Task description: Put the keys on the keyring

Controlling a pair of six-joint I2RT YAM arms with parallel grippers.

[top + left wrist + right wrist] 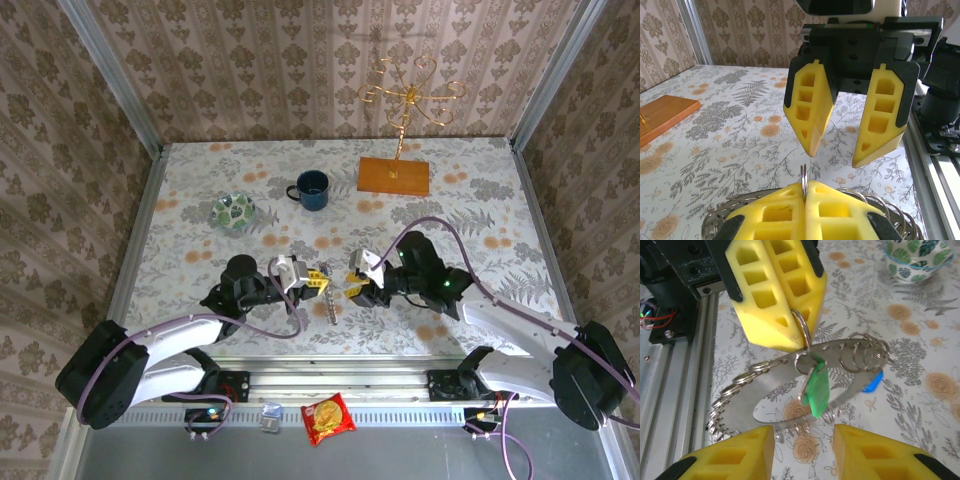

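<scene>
The keyring, a large flat grey metal ring edged with many small split rings, hangs tilted just above the table between the two grippers. My left gripper is shut on one small split ring at its upper rim. The green key dangles from a small ring just below that pinch. The blue key hangs from the keyring, partly hidden behind its far edge. My right gripper faces the left one, open, with its fingers short of the keyring's near rim.
A green-patterned glass dish and a blue mug stand behind the grippers. Further back is a gold wire stand on a wooden base. The aluminium rail runs along the near table edge.
</scene>
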